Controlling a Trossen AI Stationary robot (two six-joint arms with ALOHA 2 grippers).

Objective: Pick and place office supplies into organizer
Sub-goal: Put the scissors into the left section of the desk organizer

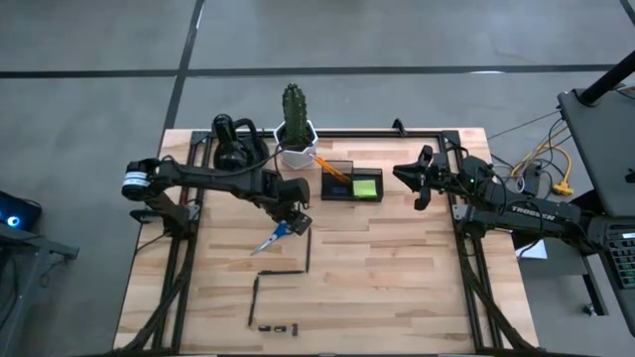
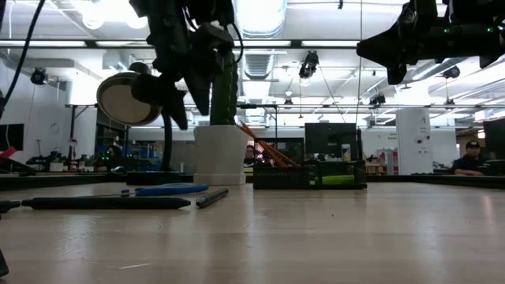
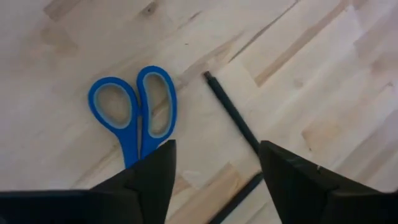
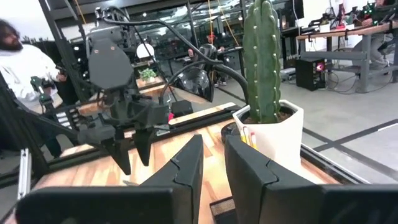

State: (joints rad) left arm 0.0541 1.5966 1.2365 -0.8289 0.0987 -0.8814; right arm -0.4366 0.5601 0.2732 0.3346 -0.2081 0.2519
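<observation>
The blue-handled scissors (image 1: 273, 238) lie flat on the wooden table; their handles show in the left wrist view (image 3: 134, 109). My left gripper (image 1: 293, 210) hangs open well above them, touching nothing (image 3: 214, 162). A dark pen (image 3: 233, 115) lies beside the scissors. Two more dark pens (image 1: 278, 270) (image 1: 255, 297) and tiny black clips (image 1: 278, 326) lie nearer the front. The dark organizer (image 1: 352, 183) holds a lime-green sticky-note pad (image 1: 365, 186) and orange pencils (image 1: 334, 171). My right gripper (image 1: 415, 183) waits raised to the organizer's right, its fingers a narrow gap apart (image 4: 213, 168).
A white hexagonal pot with a cactus (image 1: 295, 149) stands left of the organizer, and a black rounded gadget (image 1: 236, 144) stands farther left at the back. A person in white (image 4: 25, 68) is beyond the table. Bare wood lies at the front right (image 1: 397, 288).
</observation>
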